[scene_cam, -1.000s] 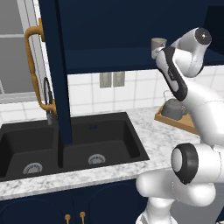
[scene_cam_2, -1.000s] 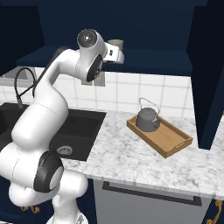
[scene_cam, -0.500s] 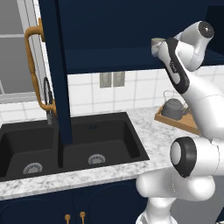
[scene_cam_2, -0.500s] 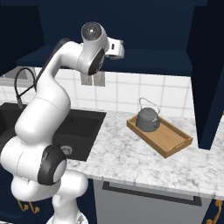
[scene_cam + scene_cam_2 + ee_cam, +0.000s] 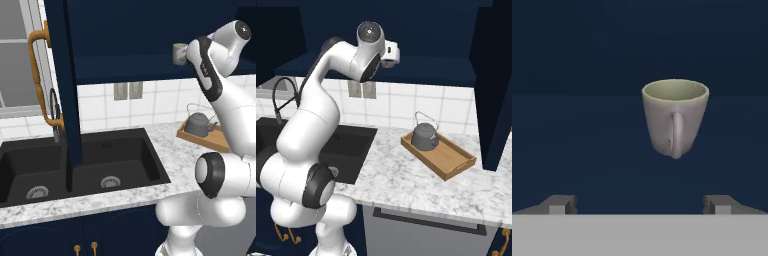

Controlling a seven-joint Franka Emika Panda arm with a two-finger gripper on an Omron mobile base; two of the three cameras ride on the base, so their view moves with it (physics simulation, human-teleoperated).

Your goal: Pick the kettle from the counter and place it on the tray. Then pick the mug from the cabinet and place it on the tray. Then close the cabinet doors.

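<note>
The kettle point(image 5: 424, 136) sits inside the tray point(image 5: 453, 161), at its end nearer the sink point(image 5: 120, 160), with the rest of the tray floor bare. That part of the task reads as complete. Two parts remain: moving the mug point(image 5: 675, 118) to the tray, and shutting the cabinet doors point(image 5: 64, 80), which stand swung open with the curved brass handle point(image 5: 40, 75) facing the room.

The mug stands upright on the cabinet point(image 5: 421, 65) shelf, handle turned toward the hand camera, pale greenish interior visible at the rim. In the left base view it appears at the shelf edge, just beside the raised forearm.

The arm is lifted high from the base, elbow bent, wrist directed into the cabinet opening at shelf height. The gripper point(image 5: 640, 205) is spread to its widest and holds nothing. Its two fingertips point(image 5: 561, 204) frame the lower edge of the hand view, well apart, with the mug ahead of them and right of centre between them. No contact with the mug is visible.

Judged from this pose, the current step is the approach to the mug, and the grasp has not yet been made.
</note>
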